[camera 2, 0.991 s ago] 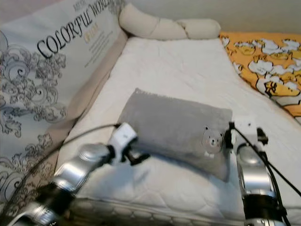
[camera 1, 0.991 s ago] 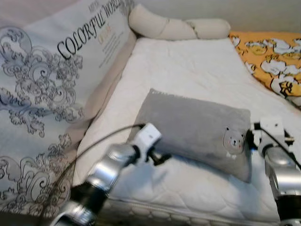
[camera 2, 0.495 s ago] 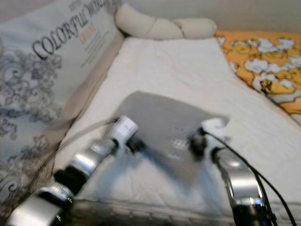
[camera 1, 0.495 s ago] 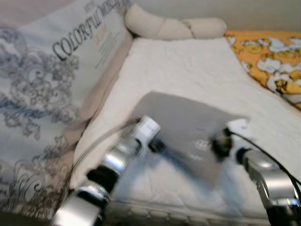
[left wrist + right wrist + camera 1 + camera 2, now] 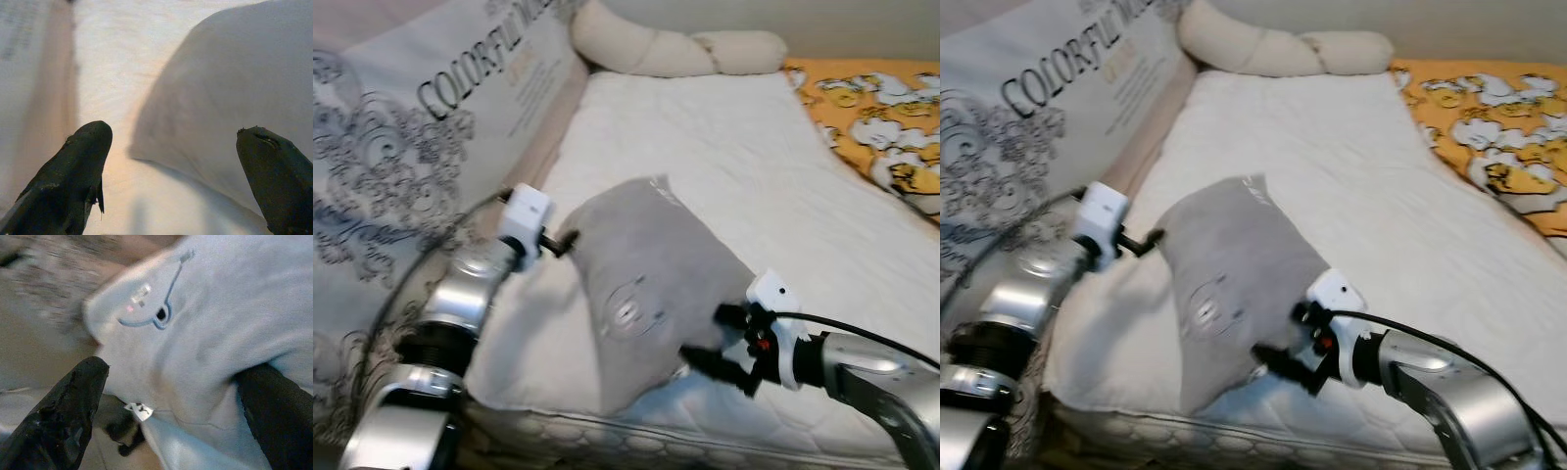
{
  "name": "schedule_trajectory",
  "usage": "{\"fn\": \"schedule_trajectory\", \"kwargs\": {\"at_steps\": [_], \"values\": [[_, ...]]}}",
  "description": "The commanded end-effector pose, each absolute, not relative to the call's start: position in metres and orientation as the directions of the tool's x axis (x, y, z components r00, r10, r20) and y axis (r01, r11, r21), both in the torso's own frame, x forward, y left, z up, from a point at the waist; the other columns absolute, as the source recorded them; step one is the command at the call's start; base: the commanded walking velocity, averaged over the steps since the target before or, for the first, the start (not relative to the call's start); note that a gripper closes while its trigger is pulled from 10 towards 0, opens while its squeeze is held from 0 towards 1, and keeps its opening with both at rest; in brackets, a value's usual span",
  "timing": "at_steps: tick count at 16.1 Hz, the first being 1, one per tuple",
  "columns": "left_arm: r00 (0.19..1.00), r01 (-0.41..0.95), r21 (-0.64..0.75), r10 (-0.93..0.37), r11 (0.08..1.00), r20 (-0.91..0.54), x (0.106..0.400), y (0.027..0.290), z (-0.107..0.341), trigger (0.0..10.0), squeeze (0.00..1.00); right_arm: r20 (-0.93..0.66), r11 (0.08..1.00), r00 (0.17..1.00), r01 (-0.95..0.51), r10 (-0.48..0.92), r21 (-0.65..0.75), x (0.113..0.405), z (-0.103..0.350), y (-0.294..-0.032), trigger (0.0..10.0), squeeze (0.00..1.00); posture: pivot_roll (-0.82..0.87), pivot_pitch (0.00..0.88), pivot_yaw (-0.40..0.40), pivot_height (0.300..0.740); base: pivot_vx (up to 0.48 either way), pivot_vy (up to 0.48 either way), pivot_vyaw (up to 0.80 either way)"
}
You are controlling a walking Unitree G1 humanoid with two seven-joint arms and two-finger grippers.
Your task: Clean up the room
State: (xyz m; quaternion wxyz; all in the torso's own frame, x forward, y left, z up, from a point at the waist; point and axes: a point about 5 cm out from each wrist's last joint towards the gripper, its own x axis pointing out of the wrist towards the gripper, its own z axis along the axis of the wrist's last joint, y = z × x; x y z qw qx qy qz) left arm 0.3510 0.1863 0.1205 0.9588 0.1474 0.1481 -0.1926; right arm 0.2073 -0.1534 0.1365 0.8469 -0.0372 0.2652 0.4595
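Step in hand: repositioning the grey pillow point(image 5: 646, 284) on the bed point(image 5: 724, 147). It sits near the bed's front edge, toward the left side, one end raised. Right pincer point(image 5: 710, 364) spread wide around its lower corner, not clenched. Left pincer point(image 5: 563, 238) at its upper-left edge, fingers parted, nothing held. Next, I'd guess: clamp both sides, carry toward the head end. Backrest cushion point(image 5: 431, 127) reads "COLORFUL W…", rest cut off; smaller print unreadable.
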Motion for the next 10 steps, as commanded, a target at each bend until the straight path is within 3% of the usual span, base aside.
{"fn": "schedule_trajectory", "kwargs": {"at_steps": [1,3,6,7,10], "values": [[0.881,0.422,0.234,-0.337,0.876,-0.331,0.353,0.186,0.125,10.0,0.00,-0.444,0.531,0.415,-0.829,0.794,0.175,0.205,0.150,-0.150,10.0,0.00,0.02,0.000,0.047,0.740,0.000,0.000,0.00],[0.884,0.417,0.243,-0.329,0.876,-0.332,0.352,0.192,0.128,10.0,0.00,-0.332,0.515,0.442,-0.839,0.833,0.176,0.212,0.181,-0.152,10.0,0.00,0.01,0.000,0.052,0.740,0.000,0.000,0.00],[0.860,0.451,0.195,-0.366,0.871,-0.354,0.348,0.184,0.122,10.0,0.00,-0.242,0.592,0.552,-0.794,0.798,0.140,0.229,0.200,-0.164,10.0,0.00,0.01,0.000,0.055,0.740,0.000,0.000,0.00],[0.850,0.454,0.145,-0.379,0.879,-0.365,0.346,0.177,0.118,10.0,0.00,-0.233,0.679,0.645,-0.726,0.727,0.109,0.242,0.202,-0.173,10.0,0.00,0.01,0.000,0.054,0.740,0.000,0.000,0.00],[0.824,0.487,-0.010,-0.463,0.873,-0.327,0.338,0.151,0.108,10.0,0.00,-0.286,0.839,0.794,-0.537,0.536,0.082,0.270,0.177,-0.193,10.0,0.00,0.00,0.000,0.053,0.740,0.000,0.000,0.00]]}}
